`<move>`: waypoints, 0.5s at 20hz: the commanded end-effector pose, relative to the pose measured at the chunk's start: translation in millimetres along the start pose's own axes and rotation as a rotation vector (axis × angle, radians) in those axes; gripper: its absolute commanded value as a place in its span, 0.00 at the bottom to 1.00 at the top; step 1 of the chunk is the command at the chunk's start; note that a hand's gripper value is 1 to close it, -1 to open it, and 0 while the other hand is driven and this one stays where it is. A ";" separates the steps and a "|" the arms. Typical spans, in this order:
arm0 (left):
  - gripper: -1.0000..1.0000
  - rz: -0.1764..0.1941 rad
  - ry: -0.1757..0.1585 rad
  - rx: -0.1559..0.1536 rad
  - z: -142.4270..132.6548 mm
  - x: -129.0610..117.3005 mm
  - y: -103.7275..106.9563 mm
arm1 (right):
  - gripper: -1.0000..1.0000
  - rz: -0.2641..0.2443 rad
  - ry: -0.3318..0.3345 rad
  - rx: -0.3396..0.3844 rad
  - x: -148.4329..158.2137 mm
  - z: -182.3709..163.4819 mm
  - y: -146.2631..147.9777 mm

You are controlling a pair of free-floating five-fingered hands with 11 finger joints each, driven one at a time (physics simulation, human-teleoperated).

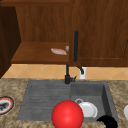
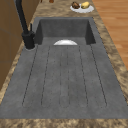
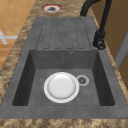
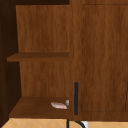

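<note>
Front view puts a black hand [image 1: 108, 122], the right one, at the near right corner of the dark grey stone sink [image 1: 45, 100]; whether its fingers are open or curled I cannot tell. Left of it is a glossy red ball [image 1: 67, 115]. Farther back in the basin, up-left of the hand, a round white plate [image 1: 87, 109] lies flat beside the drain.
</note>
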 end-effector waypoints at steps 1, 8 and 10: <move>0.00 -0.001 -0.002 0.005 1.1 1.4 2.4 | 0.50 0.000 0.000 0.000 0.0 0.0 0.0; 0.00 0.032 0.053 -0.112 -26.6 -16.7 -16.3 | 0.50 0.000 0.000 0.000 0.0 0.0 0.0; 0.00 0.039 0.064 -0.135 -32.2 -21.0 -19.9 | 0.50 0.000 0.000 0.000 0.0 0.0 0.0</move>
